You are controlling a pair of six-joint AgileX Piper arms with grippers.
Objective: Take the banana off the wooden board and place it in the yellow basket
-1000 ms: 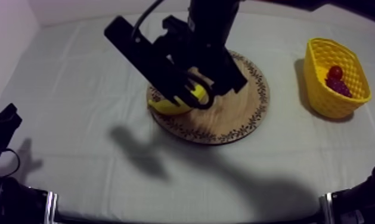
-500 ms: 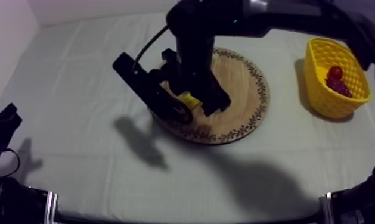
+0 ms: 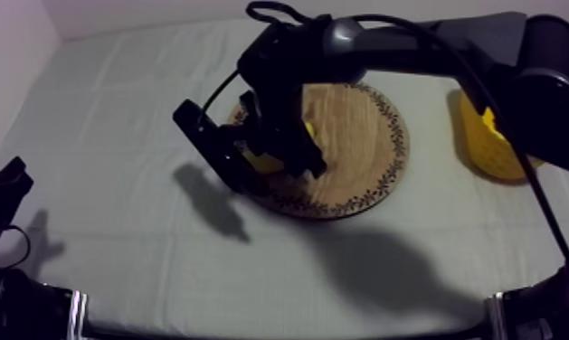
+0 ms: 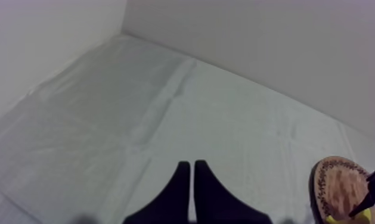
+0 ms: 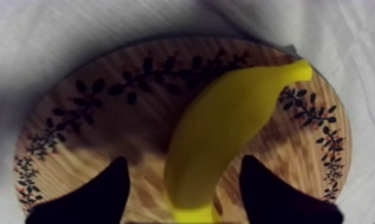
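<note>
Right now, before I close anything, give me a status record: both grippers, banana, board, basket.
right gripper: open, one finger at each side of the banana
banana: lying on the board, a gap to each finger
board: mid-table
basket: at the table's right, partly behind the right arm
left gripper: shut on nothing, low over the cloth
task step: banana not yet gripped

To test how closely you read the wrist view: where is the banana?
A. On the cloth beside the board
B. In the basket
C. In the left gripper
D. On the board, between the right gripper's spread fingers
D: the right wrist view shows the banana on the board, with the right gripper open, one finger on each side of it.
</note>
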